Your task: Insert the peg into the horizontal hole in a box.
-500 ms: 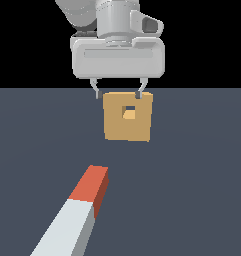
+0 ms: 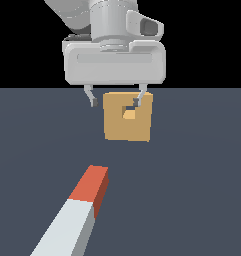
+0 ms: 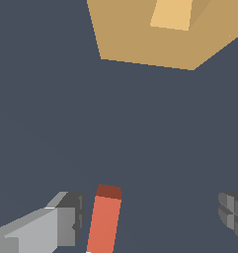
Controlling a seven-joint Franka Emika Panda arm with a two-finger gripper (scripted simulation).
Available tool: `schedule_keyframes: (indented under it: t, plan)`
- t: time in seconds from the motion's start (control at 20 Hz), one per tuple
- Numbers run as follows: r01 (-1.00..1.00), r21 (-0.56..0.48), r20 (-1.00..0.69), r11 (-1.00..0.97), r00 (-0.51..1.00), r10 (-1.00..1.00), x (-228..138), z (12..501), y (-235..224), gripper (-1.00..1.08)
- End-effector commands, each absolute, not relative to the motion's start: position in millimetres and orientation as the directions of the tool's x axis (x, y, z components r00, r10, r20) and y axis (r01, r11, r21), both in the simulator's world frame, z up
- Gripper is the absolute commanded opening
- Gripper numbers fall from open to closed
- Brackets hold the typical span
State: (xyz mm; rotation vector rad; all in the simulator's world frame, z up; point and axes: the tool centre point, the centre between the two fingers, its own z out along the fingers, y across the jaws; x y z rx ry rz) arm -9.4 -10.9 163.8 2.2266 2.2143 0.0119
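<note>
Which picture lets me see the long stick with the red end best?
The exterior view: the peg shows both its red end and its grey-white part, lying on the floor. The wrist view shows only the red tip, between the open gripper's fingers.

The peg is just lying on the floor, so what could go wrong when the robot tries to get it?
The open tool hangs near the box, away from the peg, so it might bump the box while moving. It may also grab the peg off-centre, near the red end, and tilt it, missing the small hole.
</note>
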Motion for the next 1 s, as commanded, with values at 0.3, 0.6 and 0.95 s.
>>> schedule_keyframes:
  t: [0.3,0.6,0.95]
  plan:
    - [0.996,0.003,0.000,-0.090,0.090,0.996,-37.7,115.5,-112.5,1.00]
    - [0.990,0.001,-0.001,-0.142,0.142,0.990,-58.3,84.2,-176.1,1.00]
    - [0.986,0.000,-0.001,-0.167,0.167,0.986,-68.1,69.1,-206.1,1.00]
